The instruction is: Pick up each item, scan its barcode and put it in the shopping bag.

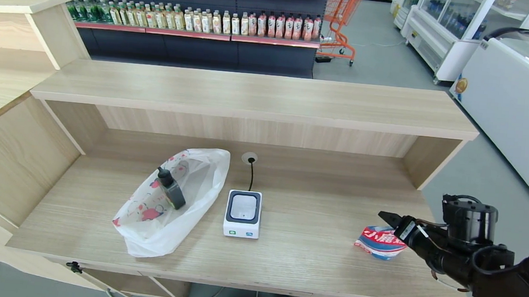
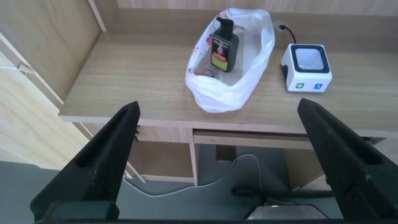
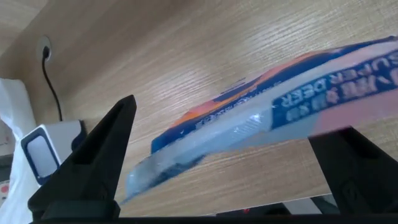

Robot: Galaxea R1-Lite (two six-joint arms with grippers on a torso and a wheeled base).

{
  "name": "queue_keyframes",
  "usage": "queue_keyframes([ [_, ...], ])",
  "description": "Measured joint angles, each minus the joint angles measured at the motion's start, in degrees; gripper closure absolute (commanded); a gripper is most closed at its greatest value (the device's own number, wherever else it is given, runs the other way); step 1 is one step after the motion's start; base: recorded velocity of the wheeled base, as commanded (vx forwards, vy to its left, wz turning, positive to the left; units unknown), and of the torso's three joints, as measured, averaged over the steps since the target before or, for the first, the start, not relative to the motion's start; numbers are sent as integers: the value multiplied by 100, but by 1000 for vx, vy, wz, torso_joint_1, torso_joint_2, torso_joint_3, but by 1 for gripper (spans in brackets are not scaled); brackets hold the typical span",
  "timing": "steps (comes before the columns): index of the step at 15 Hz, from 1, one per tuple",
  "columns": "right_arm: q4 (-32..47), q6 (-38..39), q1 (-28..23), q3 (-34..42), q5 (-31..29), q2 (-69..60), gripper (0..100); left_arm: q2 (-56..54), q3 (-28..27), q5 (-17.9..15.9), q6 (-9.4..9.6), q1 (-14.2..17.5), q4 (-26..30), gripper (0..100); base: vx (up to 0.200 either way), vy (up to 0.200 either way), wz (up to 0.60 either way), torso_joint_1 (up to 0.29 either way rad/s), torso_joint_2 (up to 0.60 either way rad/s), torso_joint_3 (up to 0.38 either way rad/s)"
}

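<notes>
The packet [image 1: 379,243] is a flat, soft pack, blue and white with a red-orange band and clear glossy film at one end. It lies on the desk [image 1: 316,209] at the right, toward the near edge, well right of the scanner [image 1: 242,213]. Its long axis runs roughly left to right. The right gripper [image 1: 393,224] is spread wide and straddles the packet, one finger on each side, gripping nothing. The left gripper [image 2: 217,109] is also wide open and empty, off the desk's near edge.

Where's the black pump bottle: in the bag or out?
In: the black pump bottle lies inside the open shopping bag, left of the scanner.
</notes>
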Motion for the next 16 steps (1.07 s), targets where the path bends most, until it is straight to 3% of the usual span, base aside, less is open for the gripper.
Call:
queue_keyframes([
  [6,-16,-293,-293,-623,-17,929,0,0,0,0,-2,0,0,0,0,0,0,0,0,0],
  [7,-17,-416,-289,-730,-17,1080,100,0,0,0,-2,0,0,0,0,0,0,0,0,0],
  [10,-191,-712,-232,-961,-126,1412,100,0,0,0,0,0,0,0,0,0,0,0,0,0],
  [16,-980,-2137,-207,-788,-140,1687,100,0,0,0,-2,0,0,0,0,0,0,0,0,0],
])
